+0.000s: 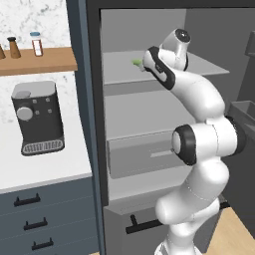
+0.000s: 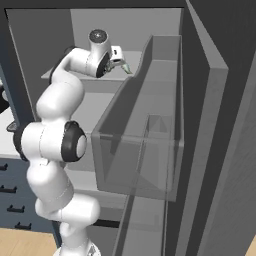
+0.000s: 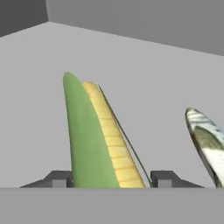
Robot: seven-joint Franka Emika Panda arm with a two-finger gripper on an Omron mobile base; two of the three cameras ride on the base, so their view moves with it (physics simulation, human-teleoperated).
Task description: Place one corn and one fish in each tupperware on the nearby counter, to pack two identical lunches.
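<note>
Green-husked corn (image 3: 98, 135) lies between the jaws, a finger (image 3: 164, 179) just beside each flank. Whether they grip cannot be told. Close squarely, clear of the fish (image 3: 205, 142).

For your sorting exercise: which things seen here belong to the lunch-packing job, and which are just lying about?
Belongs to the job:
green-husked corn between the fingers
fish beside it
white counter

Just lying about:
coffee machine
shakers on the wooden shelf
fridge door bin

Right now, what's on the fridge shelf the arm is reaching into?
On the shelf lies a green-husked corn cob between the tips of the tool, with a pale striped fish beside it. The near ends of both are cut off at the hand view's lower edge.
</note>
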